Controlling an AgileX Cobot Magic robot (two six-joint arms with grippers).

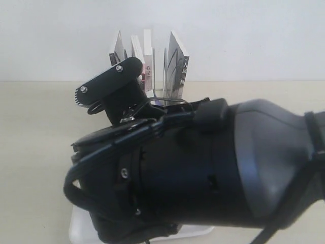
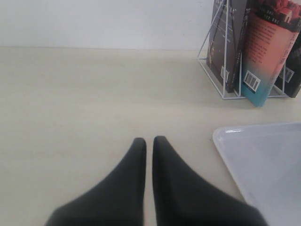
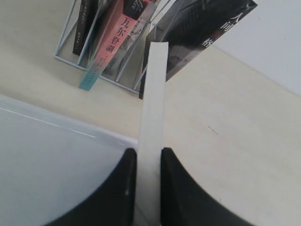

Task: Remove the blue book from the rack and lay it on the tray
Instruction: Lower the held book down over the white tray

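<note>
Between the black, tapered fingers of the right claw [image 3: 148, 153] sits the blue book [image 3: 154, 94], clamped by its two covers, so that only its smooth cream page edge shows as a narrow strip, with a dark sliver of cover at the far end. Its long axis runs straight away from the claw and points at the rack [image 3: 70, 61]; the claw grips it at the near end. Beside the claw lies the tray [image 3: 47, 160], glossy white plastic with a low rounded rim, and the book passes its corner and runs on over the pale, faintly grained desk [image 3: 244, 132]. Whether its far end touches the rack I cannot tell. In the thin white wire slots lean a pink-spined book with a teal foot [image 3: 110, 44] and a black-covered book [image 3: 202, 33]. The left claw [image 2: 149, 141] hovers over bare desk, fingers almost together with nothing between them.
</note>
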